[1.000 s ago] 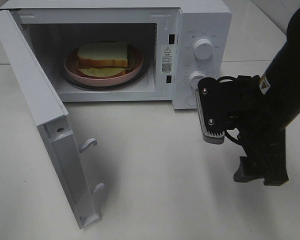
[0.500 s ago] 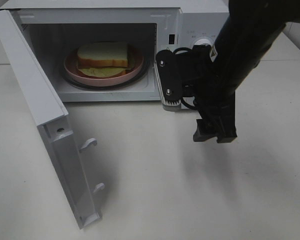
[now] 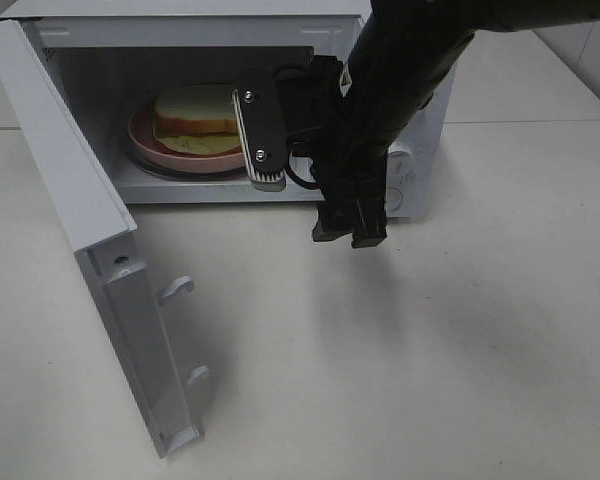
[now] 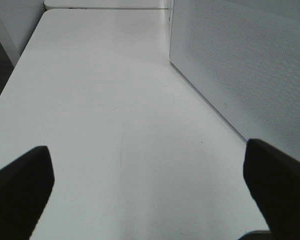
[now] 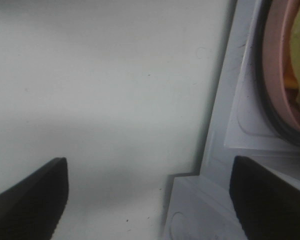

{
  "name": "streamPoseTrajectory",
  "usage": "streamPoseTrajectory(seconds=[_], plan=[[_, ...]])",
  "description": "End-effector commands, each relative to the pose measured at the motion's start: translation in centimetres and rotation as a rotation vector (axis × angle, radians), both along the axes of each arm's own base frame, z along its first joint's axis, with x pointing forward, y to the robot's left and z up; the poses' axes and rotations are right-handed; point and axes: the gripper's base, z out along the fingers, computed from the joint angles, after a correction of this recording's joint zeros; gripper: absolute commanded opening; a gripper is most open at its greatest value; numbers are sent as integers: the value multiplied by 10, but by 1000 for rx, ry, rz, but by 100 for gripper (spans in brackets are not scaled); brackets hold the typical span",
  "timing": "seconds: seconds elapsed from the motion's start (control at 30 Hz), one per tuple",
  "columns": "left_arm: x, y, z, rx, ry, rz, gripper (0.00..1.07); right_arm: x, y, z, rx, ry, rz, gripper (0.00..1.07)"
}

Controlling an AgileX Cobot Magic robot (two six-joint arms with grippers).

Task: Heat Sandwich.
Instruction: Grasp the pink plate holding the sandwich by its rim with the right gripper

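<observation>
Right gripper: swung across to the microwave mouth, jaws wide, empty.
Left gripper: wide, empty too.
Sandwich: on the plate inside.
Our guess: loading was done, door needed shutting.

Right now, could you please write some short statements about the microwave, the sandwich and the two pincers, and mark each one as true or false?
1. The microwave door stands open. True.
2. The sandwich lies on the pink plate inside the microwave. True.
3. The right pincer is shut on the plate. False: it is open and empty, at the mouth of the microwave.
4. The left pincer is open and empty. True.
5. The left pincer reaches into the microwave. False: it is over the table, outside the microwave.
</observation>
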Motion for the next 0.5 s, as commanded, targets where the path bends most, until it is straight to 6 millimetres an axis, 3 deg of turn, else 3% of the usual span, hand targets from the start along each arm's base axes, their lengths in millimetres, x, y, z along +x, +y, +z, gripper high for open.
streamPoseTrajectory(seconds=[0.03, 0.5], plan=[[0, 0, 1, -1, -17, 6, 98, 8, 8, 1, 18, -39, 27, 83], [0, 0, 1, -1, -17, 6, 98, 37, 32, -13, 56, -91, 38, 81]])
